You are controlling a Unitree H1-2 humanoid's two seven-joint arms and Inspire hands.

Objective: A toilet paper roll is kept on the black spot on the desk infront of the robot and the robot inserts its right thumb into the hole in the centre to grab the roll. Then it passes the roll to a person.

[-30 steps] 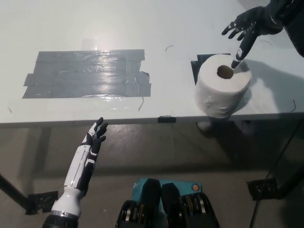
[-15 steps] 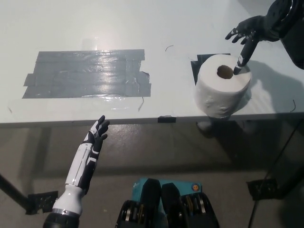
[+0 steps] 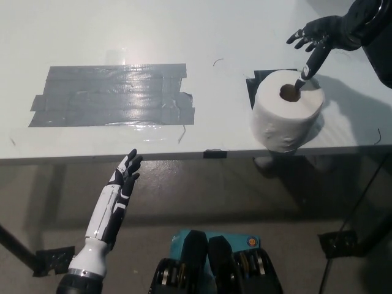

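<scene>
A white toilet paper roll [image 3: 286, 117] stands upright on a black spot [image 3: 255, 86] near the desk's front right edge, its brown core hole facing up. My black right hand [image 3: 321, 38] hovers just behind and above the roll, fingers spread, its thumb pointing down with the tip at the rim of the hole. It holds nothing. My white left hand [image 3: 124, 175] rests open below the desk's front edge at the lower left.
A large patch of grey tape [image 3: 113, 95] lies on the white desk [image 3: 202, 37] at the left. The desk's front edge runs across the middle of the picture, with floor below it. A small black clip [image 3: 215, 153] sits on that edge.
My right hand's thumb has shifted slightly left, from close beside the core hole to its rim. The left hand has barely moved.
</scene>
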